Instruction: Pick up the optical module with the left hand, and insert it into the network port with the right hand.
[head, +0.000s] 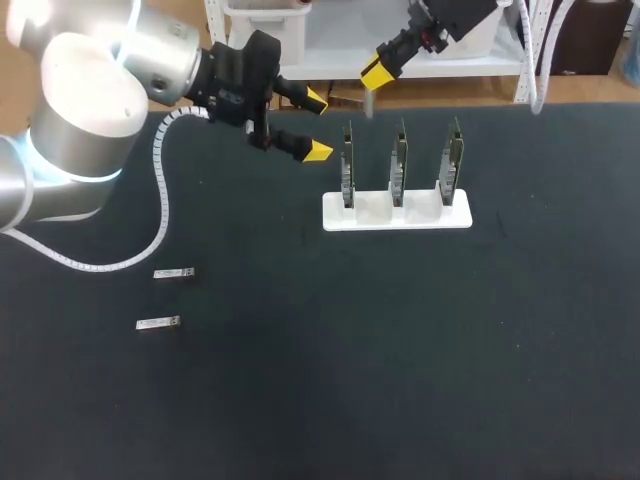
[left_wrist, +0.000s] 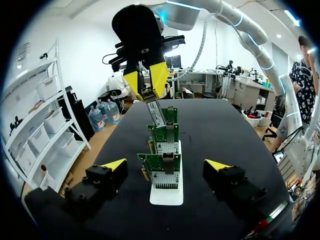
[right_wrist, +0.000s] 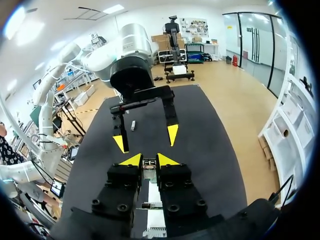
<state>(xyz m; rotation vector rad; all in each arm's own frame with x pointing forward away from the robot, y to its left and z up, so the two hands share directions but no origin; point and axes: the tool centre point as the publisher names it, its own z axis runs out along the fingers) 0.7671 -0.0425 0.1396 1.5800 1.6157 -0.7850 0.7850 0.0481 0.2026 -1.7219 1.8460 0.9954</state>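
Right wrist view showed the right gripper (right_wrist: 148, 160) clamped on the optical module (right_wrist: 148, 168), its two yellow tips pressing the small silver body from either side. Seen from the left wrist view, the module hung tilted from those tips, its free end pointing down toward the row of three network cards (left_wrist: 163, 150) and just above them, touching none. From the head view it sat high over the left end of the white rack (head: 396, 215) that held the cards upright. I could not tell which card it was lined up with.

Out to the side, the left gripper (head: 317, 126) hung with its fingers spread wide and nothing between them, near the left end of the rack and apart from it. Well off to the left on the dark table (head: 400, 350) lay two spare modules (head: 173, 273), side by side and untouched.

As a judgement of progress: the pickup was done and the module had reached the correct hand, since the left gripper was empty and the right one carried the part. The insertion itself was not done. Each network port (left_wrist: 168, 159) in sight on the card fronts stood empty, a small metal cage. What remained was to bring the module's tip level with one cage, square it up and push it home, then let go.
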